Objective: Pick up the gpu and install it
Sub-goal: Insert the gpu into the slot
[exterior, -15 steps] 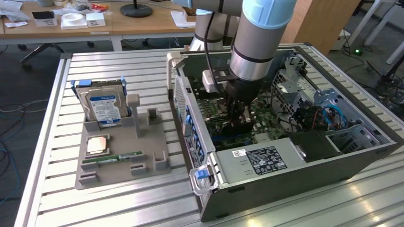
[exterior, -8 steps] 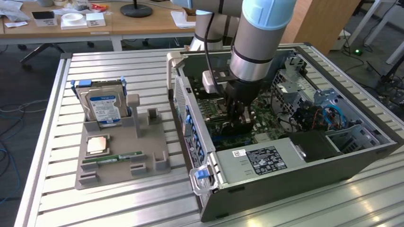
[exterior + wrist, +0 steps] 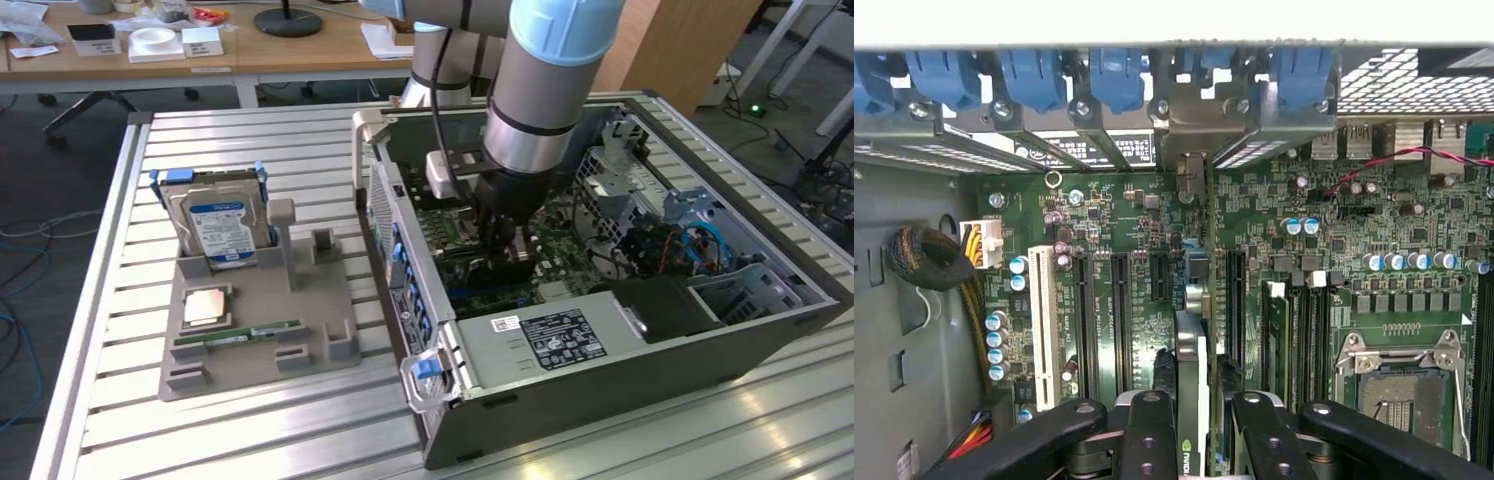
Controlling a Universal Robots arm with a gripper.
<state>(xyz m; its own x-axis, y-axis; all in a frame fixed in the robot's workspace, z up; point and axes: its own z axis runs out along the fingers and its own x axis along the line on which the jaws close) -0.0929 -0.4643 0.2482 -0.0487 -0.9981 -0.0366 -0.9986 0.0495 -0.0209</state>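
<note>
Item 1, my gripper (image 3: 1194, 420): lowered inside the open computer case (image 3: 747, 350), its black fingers (image 3: 1149, 435) clamped on either side of the gpu (image 3: 1192, 350). In the exterior view the gripper (image 3: 505, 262) sits low over the green motherboard (image 3: 467, 235), under the arm's blue-and-grey wrist.

Item 2, the gpu: held edge-on and upright between the fingers, running toward the rear wall of the case. Its metal end bracket (image 3: 1192, 165) stands at the rear slot openings, just below the row of blue clips (image 3: 1119, 80). I cannot tell whether its lower edge is fully seated in a slot.

Item 3, the motherboard (image 3: 1124, 220): long black slots on both sides of the card, a white slot (image 3: 1041, 320) further off, an empty processor socket (image 3: 1399, 375) with its metal frame.

Item 4, the case: lying on its side on the slatted metal table (image 3: 267, 130), side panel off.

Item 5, the grey parts tray (image 3: 254, 350): on the exterior view's left, well apart from the case, bearing an upright blue-labelled hard drive (image 3: 220, 228), a processor chip (image 3: 204, 306) and a green memory stick (image 3: 240, 334).
</note>
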